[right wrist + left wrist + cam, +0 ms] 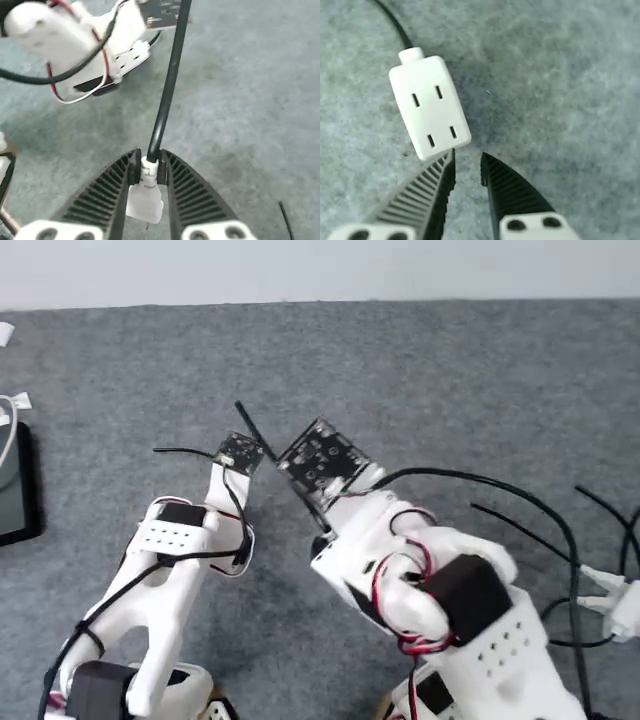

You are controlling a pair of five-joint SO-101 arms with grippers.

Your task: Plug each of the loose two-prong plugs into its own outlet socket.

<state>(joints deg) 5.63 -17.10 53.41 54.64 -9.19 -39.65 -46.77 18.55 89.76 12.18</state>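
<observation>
The left gripper [467, 162] hangs low over the grey tabletop [560, 75] with its two ribbed fingers a narrow gap apart and nothing between them. Just beyond its tips lies the white outlet block [429, 105], flat on the tabletop with two pairs of slots facing up, all of them vacant. One fingertip is right at the block's near corner; whether it touches cannot be told. A black cord [392, 22] leaves the block's far end.

The right gripper [148, 160] is closed on a white two-prong plug [145, 197], pinching it at the neck where its black cable [167, 90] comes out. The cable runs away from the fingers toward the other arm.

From above, the left arm [165, 570] and the right arm [440, 590] lean in toward the middle of the tabletop, their wrists close together. At the right edge lies a white fitting [622, 602] on black cords, too small to tell more. A dark flat device [15, 480] sits at the left edge.
</observation>
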